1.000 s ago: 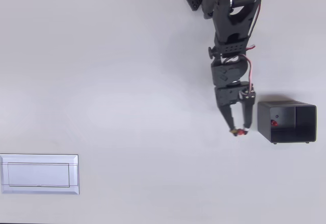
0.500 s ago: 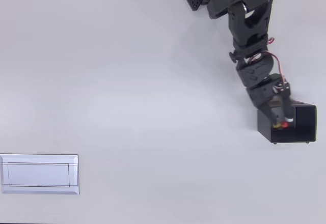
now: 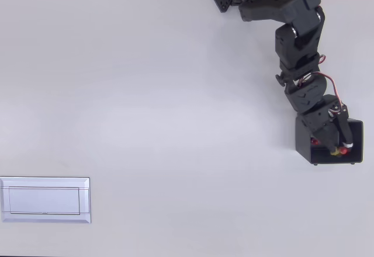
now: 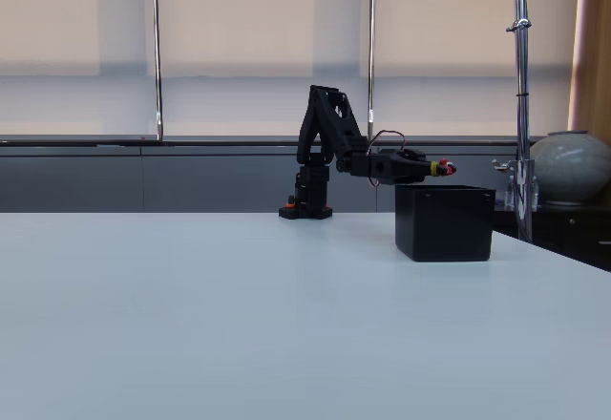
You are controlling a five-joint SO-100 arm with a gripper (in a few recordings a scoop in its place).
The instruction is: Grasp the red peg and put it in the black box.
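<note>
While the black box sits on the table, we see the tool above its hollow, pinching the red peg. Another red peg lies inside the box; a white framed plate lies well apart from it.

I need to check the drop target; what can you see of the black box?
The black box is small, rectangular, thin-walled, plastic-looking and open on top, upright on the white table at the overhead view's right edge. The gripper, holding the red peg, hangs over its opening; the fixed view shows it above the rim. Another red bit lies inside.
</note>
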